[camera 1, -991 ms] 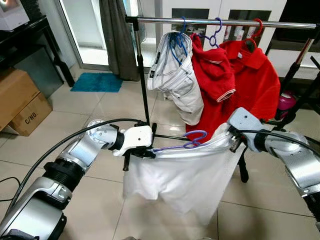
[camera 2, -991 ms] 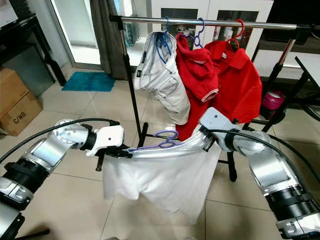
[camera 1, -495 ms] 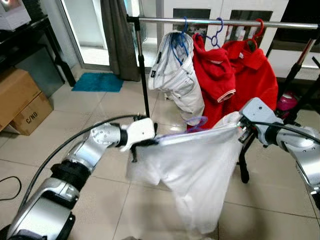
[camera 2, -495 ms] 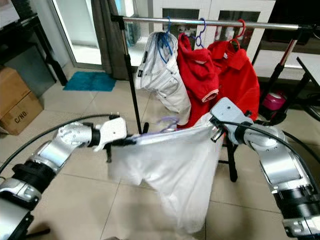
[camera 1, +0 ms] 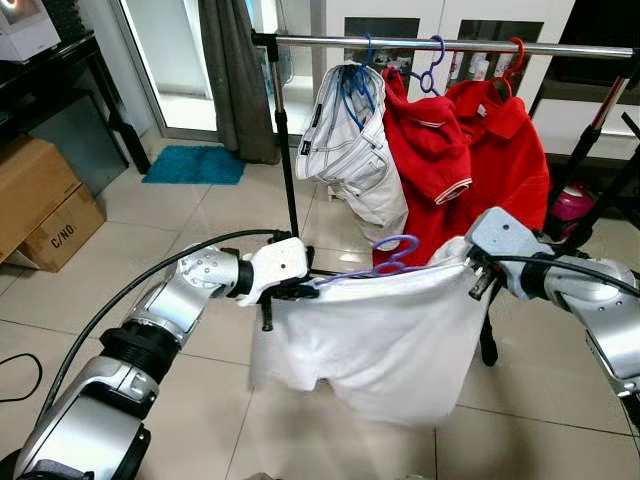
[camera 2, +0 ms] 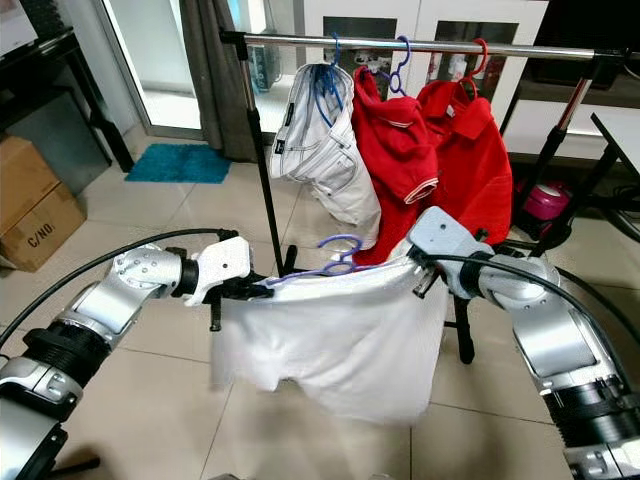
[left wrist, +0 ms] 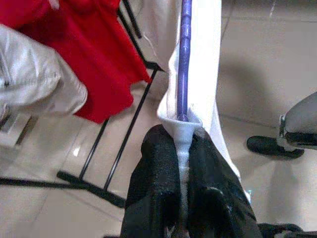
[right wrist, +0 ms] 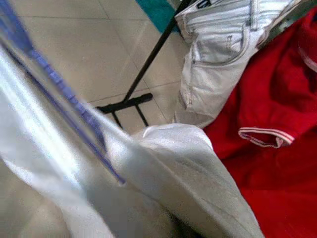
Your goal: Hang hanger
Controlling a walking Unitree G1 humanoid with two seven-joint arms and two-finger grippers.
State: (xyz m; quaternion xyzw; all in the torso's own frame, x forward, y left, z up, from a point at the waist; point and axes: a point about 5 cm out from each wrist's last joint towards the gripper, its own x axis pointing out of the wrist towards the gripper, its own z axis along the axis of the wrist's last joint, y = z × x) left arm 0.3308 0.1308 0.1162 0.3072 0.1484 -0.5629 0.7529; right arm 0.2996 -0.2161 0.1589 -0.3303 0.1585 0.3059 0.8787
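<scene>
Since half a second ago the white garment (camera 1: 375, 335) hangs squarer and shorter, its long right-hand droop gone; the purple hanger (camera 1: 385, 262) hook stands clear above the cloth again; both arms sit about as high as before.

Progress, as you can judge it: garment is on the hanger and lifted off the floor; hanging itself not yet done; hook is well below the rail (camera 1: 450, 43) and in front of it. What is left for you: raise the whole span, bring the hook over the bar, let go.

Left gripper (left wrist: 182, 148) is clamped on the hanger's end through the fabric; in the left wrist view the black fingers (left wrist: 153, 178) pinch a fold of white cloth with the purple bar running out from between them. Right gripper (camera 1: 478, 275) sits at the other shoulder of the garment; its fingers grip the cloth's top edge.

Task's thing: thin purple plastic hanger, held roughly level between the two grippers, in front of the red shirts (camera 1: 470, 150); white garment draped from it, thin and limp, lower edge uneven. Rail already carries pale jeans (camera 1: 350, 150) and the red shirts; free bar lies to the jeans' left.
</scene>
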